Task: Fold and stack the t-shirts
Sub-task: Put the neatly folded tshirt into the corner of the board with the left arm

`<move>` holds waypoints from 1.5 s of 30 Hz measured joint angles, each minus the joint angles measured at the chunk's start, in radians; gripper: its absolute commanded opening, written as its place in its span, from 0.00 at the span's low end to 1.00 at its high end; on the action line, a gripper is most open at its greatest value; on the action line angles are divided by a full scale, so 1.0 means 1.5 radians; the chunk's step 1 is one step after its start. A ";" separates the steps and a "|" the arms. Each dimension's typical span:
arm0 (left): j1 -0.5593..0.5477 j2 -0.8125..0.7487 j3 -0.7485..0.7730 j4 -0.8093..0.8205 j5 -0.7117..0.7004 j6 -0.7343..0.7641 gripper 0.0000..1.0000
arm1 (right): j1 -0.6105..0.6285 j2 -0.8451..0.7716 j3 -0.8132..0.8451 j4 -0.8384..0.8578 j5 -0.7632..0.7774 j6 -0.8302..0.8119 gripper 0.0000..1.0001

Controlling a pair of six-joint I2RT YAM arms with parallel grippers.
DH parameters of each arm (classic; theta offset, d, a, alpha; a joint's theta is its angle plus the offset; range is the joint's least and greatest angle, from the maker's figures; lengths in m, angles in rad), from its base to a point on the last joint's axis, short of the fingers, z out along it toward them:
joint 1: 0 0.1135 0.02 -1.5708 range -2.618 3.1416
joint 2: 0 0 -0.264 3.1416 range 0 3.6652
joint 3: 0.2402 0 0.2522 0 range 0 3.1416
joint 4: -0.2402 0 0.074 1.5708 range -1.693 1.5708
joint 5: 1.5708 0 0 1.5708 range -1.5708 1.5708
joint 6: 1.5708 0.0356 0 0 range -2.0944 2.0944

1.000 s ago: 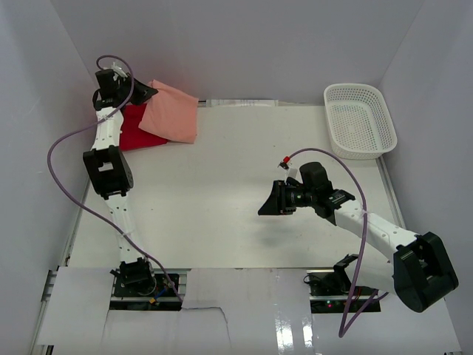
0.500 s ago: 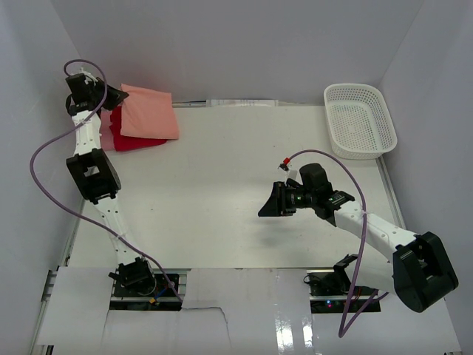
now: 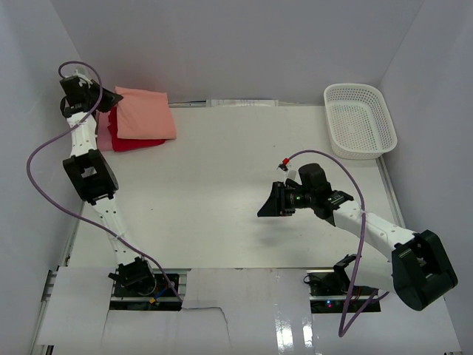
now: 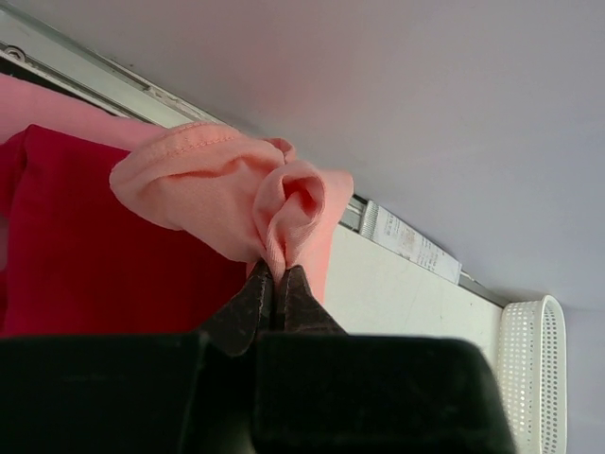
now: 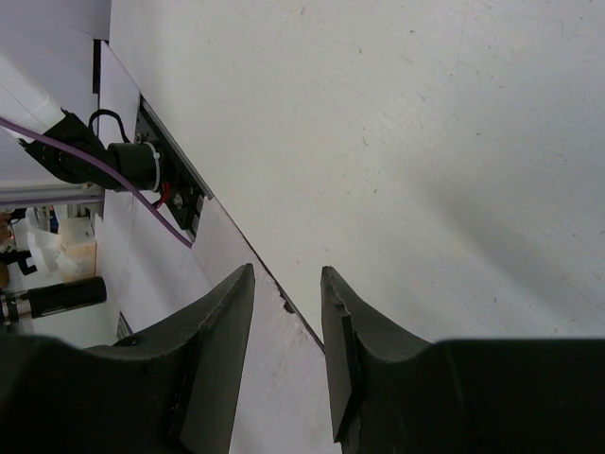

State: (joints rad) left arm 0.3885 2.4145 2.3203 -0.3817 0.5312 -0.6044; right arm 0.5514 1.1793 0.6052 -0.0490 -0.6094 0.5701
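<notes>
A folded salmon-pink t-shirt (image 3: 144,113) lies over a folded red t-shirt (image 3: 126,140) at the table's far left corner. My left gripper (image 3: 111,98) is shut on the pink shirt's left edge; in the left wrist view the fingertips (image 4: 277,274) pinch a bunched fold of the pink shirt (image 4: 236,194) above the red shirt (image 4: 104,255). A paler pink cloth (image 4: 57,115) shows beyond the red one. My right gripper (image 3: 264,209) is open and empty above the middle of the table; its jaws (image 5: 286,284) stand apart over bare table.
A white plastic basket (image 3: 360,120) stands at the far right corner and shows at the edge of the left wrist view (image 4: 532,374). White walls close in the table on three sides. The arm bases and cables sit at the near edge.
My left gripper has carried the pink shirt further left, settling it over the red shirt in the corner. The right arm has not moved.
</notes>
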 measured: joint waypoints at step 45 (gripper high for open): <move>-0.119 -0.447 -0.566 0.050 -0.077 0.051 0.98 | 0.004 0.054 0.157 -0.087 0.116 -0.104 0.88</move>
State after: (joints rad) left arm 0.2096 1.7443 1.4719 -0.3065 0.4156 -0.5274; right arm 0.5568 1.2606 0.8413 -0.1795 -0.4347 0.4137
